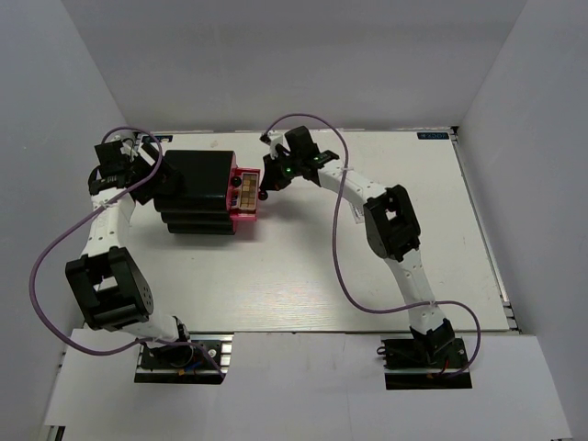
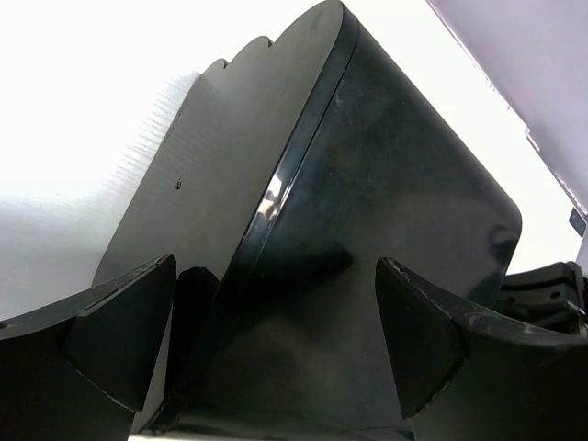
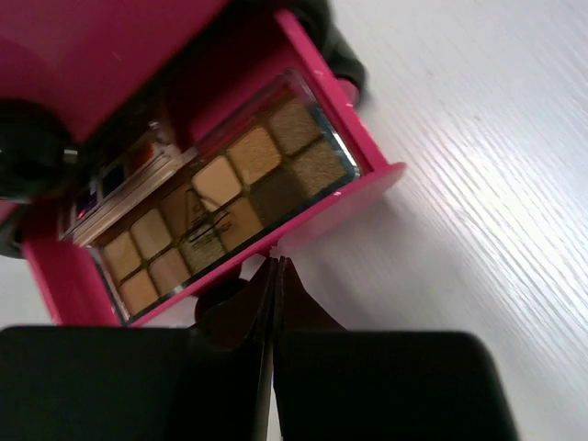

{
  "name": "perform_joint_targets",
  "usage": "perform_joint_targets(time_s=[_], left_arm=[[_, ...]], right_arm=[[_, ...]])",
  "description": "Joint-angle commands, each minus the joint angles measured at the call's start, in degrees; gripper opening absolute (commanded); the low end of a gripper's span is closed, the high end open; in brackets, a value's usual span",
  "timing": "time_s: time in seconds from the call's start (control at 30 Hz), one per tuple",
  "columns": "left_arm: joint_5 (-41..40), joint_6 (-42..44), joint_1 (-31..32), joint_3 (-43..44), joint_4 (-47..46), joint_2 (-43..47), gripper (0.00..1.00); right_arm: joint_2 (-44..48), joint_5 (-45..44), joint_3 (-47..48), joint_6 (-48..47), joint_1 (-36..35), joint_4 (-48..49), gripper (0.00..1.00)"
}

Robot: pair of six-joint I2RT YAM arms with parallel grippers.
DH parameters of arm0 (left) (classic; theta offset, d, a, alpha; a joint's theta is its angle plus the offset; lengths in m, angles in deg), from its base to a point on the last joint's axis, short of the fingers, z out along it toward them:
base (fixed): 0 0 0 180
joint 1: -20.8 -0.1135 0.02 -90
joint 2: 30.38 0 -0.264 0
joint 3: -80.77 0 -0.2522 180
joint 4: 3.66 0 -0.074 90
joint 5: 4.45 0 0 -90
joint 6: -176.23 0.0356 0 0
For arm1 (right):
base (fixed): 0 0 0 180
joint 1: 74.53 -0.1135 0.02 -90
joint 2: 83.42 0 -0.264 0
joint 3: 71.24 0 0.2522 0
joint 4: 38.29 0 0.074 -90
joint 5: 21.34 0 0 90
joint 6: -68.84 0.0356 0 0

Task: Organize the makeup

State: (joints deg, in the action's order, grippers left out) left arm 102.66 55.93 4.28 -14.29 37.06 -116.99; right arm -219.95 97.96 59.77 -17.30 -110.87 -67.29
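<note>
The long brown eyeshadow palette (image 3: 225,207) lies in the pink drawer (image 3: 367,179), which is pulled out of the black box (image 1: 193,188) near the worktop's (image 1: 367,276) far left corner. A second, multicoloured palette (image 3: 119,175) is partly visible beside it. The right end effector (image 3: 276,271) is pressed together, with its tip at the drawer's front wall. The left end effector (image 2: 276,276) is spread wide around the back of the box and grips nothing. The step in hand looks like closing the drawer. The next move probably calls for a straight push toward the box while the left arm braces it.
</note>
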Motion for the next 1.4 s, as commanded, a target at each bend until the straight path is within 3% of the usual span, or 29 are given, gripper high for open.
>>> perform_joint_targets(time_s=[0.0, 0.33, 0.73, 0.87, 0.9, 0.93, 1.03, 1.37], left_arm=[[5.0, 0.0, 0.2, 0.1, -1.3, -0.1, 0.98], [7.4, 0.3, 0.2, -0.8, -2.1, -1.2, 0.98], [8.2, 0.2, 0.2, -1.3, -2.1, -1.4, 0.98], [7.0, 0.0, 0.2, -1.0, -1.6, -1.3, 0.98], [6.8, -0.1, 0.2, -0.9, -1.4, -1.4, 0.98], [6.5, -0.3, 0.2, -0.7, -1.0, -1.2, 0.98], [5.9, -1.1, 0.2, -0.3, -0.8, -1.3, 0.98], [5.0, -2.8, -1.5, 0.6, 0.0, -0.5, 0.98]], right_arm=[[-0.1, 4.3, 3.9, 0.3, -2.9, 4.2, 0.00], [-5.0, 2.6, 10.8, 2.0, -5.9, 6.2, 0.00], [-6.3, 9.1, 8.7, 11.7, -6.0, 12.9, 0.00], [-4.9, 5.3, 8.4, 11.5, -5.7, 11.3, 0.00], [-4.5, 3.3, 8.5, 11.2, -5.8, 10.8, 0.04], [-3.5, 1.7, 8.4, 10.9, -5.6, 9.7, 0.16], [-1.6, -2.1, 7.5, 10.7, -3.8, 8.7, 0.30], [2.7, -1.3, -0.5, 11.9, -0.2, 11.0, 0.45]])
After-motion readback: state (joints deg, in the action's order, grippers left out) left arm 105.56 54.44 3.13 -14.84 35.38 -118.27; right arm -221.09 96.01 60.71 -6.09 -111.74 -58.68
